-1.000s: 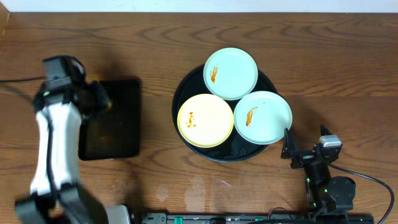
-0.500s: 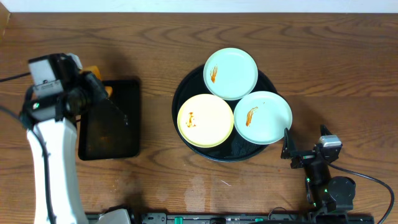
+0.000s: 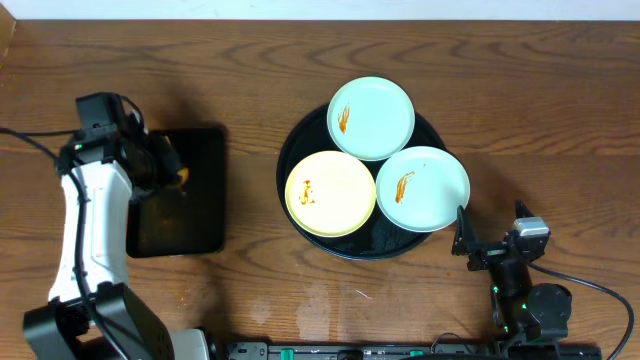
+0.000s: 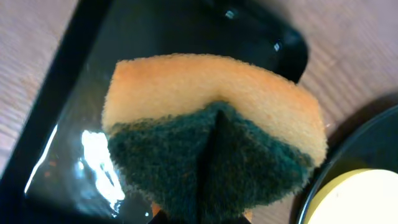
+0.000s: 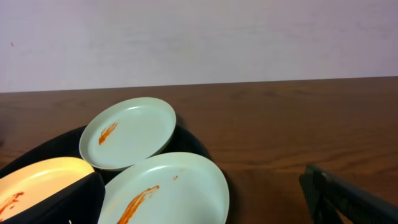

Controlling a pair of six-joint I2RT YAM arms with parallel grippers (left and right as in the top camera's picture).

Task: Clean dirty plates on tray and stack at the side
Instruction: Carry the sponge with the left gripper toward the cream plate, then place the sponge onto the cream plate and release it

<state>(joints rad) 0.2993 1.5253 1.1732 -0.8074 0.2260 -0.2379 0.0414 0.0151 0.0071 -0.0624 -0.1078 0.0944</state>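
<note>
Three plates lie on the round black tray (image 3: 383,249): a mint plate (image 3: 371,118) at the back, a yellow plate (image 3: 331,193) front left and a mint plate (image 3: 422,188) front right, each with an orange-brown smear. My left gripper (image 3: 170,167) is over the rectangular tray, shut on a yellow sponge with a dark green scrub side (image 4: 211,124). My right gripper (image 5: 205,199) is open and empty, just right of the near mint plate (image 5: 168,190). The far mint plate (image 5: 127,134) and the yellow plate (image 5: 37,180) lie beyond it.
A smaller rectangular black tray (image 3: 190,215) lies left of the round tray, wet and glossy in the left wrist view (image 4: 155,37). Bare wood tabletop (image 3: 540,120) surrounds both trays. The round tray's rim (image 4: 348,143) shows at the right of the left wrist view.
My left arm has shifted above the rectangular tray with the sponge, first up and back, then down again to nearly the same place. The right arm and the plates have not moved.
</note>
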